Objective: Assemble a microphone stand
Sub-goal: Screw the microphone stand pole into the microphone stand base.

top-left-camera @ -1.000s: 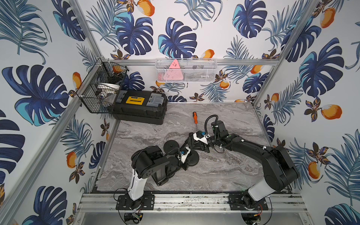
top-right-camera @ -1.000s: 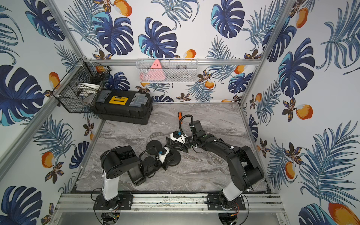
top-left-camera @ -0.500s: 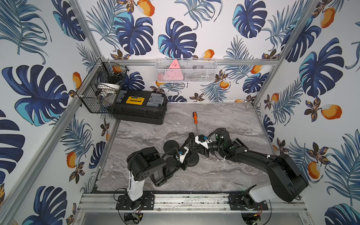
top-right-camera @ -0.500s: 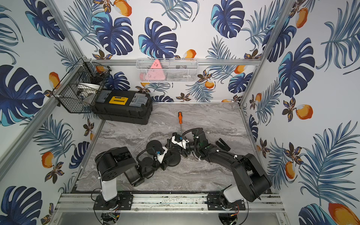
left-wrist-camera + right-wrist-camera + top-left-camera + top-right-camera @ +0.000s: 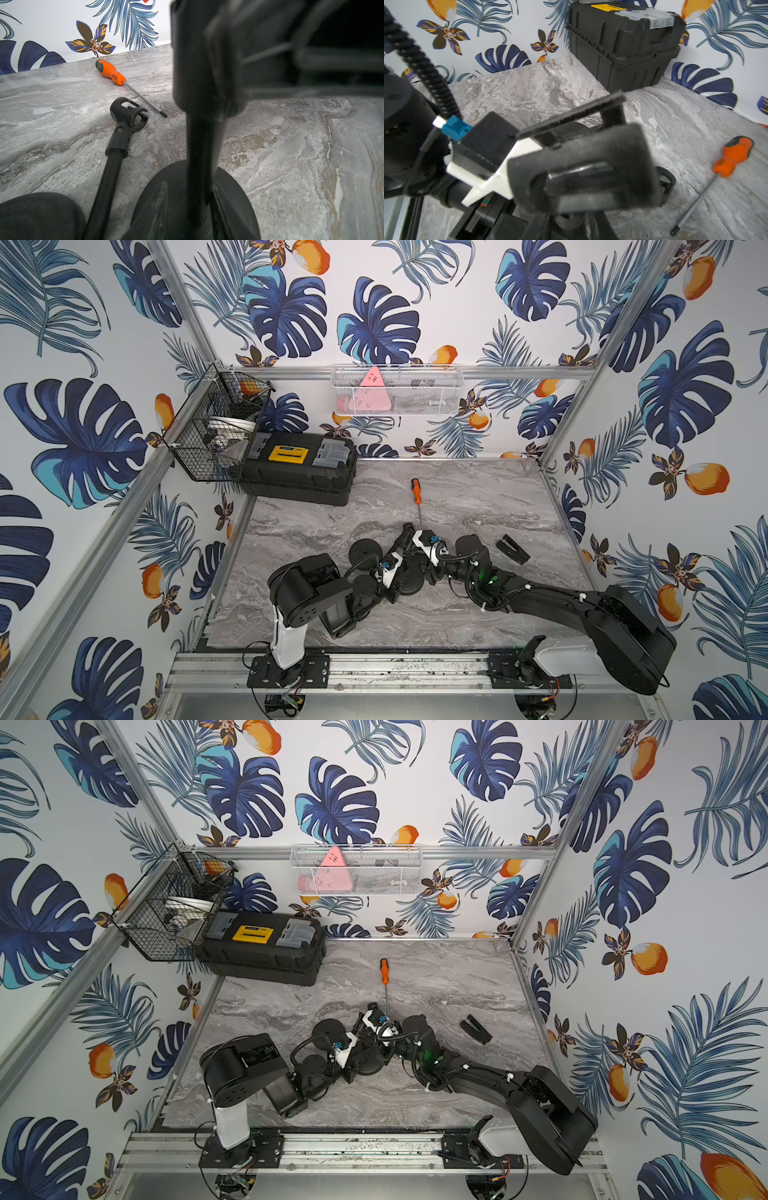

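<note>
so the round black base disc (image 5: pixel 236 199) sits flat on the grey marble-look tabletop (image 5: pixel 478 497), about mid-table in the front half, with both arms crowded over it. The thin black pole (image 5: pixel 202 158) comes up out of the centre of the disc, long axis more or less upright, free end pointing up

right gripper (image 5: pixel 417 568) is clamped narrow on the upper part of that pole. In the left wrist view it's a blurry dark lump wrapped round it. left gripper (image 5: pixel 401 578) is down low at the foot of the pole, right at the disc. Its jaws look fairly narrow, but honestly I can't tell if it's actually biting on anything

there's also a second black rod (image 5: pixel 108 178) lying flat just beside the disc, long axis running front to back. The black mic clip (image 5: pixel 129 116) on its far end points toward the back wall. The clip stops just short of the tip of the orange-handled screwdriver (image 5: pixel 119 78), which lies handle toward the back wall, tip toward the grippers

black toolbox with a yellow latch (image 5: pixel 299 472) is in the back left corner, and a small black clip-like piece (image 5: pixel 512 548) lies on its own off to the right
</note>
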Tool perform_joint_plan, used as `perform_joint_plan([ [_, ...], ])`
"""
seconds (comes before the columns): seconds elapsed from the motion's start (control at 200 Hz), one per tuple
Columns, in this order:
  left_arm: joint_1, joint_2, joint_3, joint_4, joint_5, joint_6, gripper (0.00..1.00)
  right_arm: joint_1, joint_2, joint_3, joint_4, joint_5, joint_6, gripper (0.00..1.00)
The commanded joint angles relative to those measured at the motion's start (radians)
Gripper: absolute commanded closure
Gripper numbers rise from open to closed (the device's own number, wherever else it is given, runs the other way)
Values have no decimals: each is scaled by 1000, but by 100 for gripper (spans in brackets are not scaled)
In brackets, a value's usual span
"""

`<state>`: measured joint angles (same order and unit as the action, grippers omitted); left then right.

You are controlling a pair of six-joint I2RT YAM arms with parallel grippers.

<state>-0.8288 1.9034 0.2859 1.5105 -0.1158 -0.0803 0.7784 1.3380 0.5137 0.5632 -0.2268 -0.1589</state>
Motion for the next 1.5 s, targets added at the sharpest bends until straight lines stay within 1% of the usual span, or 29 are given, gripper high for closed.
perform_joint_plan([
  [0.0, 3, -2, 4, 36, -18, -15, 62, 51, 3, -21, -212, 230, 132, 100],
  [0.075, 3, 0, 7, 36, -15, -17, 63, 79, 1, -20, -230, 300, 154, 100],
  [0.195, 3, 5, 11, 36, -19, -17, 63, 102, 0, -20, -240, 354, 178, 100],
  [0.41, 3, 22, 33, 36, -9, -13, 66, 122, -15, -15, -246, 343, 174, 100],
  [0.631, 3, 52, 53, 36, 0, -14, 76, 125, -25, 3, -274, 311, 156, 100],
  [0.701, 3, 56, 53, 36, -4, -13, 78, 125, -25, 6, -282, 301, 150, 83],
  [0.726, 3, 56, 52, 36, -5, -10, 79, 125, -27, 9, -287, 298, 147, 75],
  [0.771, 3, 58, 52, 36, -8, -9, 80, 125, -32, 14, -299, 287, 142, 66],
  [0.791, 3, 59, 52, 36, -8, -9, 81, 125, -35, 16, -305, 281, 137, 59],
  [0.861, 3, 65, 54, 36, -8, -9, 82, 124, -52, 19, -327, 256, 129, 46],
  [0.921, 3, 72, 56, 36, -5, -10, 82, 118, -79, 12, -342, 228, 112, 42],
  [1.011, 3, 79, 58, 36, -4, -10, 83, 75, -125, 0, -372, 116, 80, 41],
  [1.061, 3, 80, 58, 36, -3, -10, 83, 28, -151, -9, -377, 12, 61, 41],
  [1.136, 3, 80, 57, 36, 1, -10, 83, -73, -177, -15, -376, -161, 32, 41],
  [1.191, 3, 78, 55, 36, 4, -9, 83, -143, -177, -8, -377, -308, -13, 42],
  [1.266, 3, 75, 54, 36, 10, -7, 83, -216, -155, 20, -402, -469, -90, 43],
  [1.346, 3, 73, 52, 36, 22, -3, 83, -265, -110, 68, -444, -582, -185, 43],
  [1.496, 3, 72, 53, 36, 43, 6, 82, -314, -3, 178, -561, -730, -348, 42],
])
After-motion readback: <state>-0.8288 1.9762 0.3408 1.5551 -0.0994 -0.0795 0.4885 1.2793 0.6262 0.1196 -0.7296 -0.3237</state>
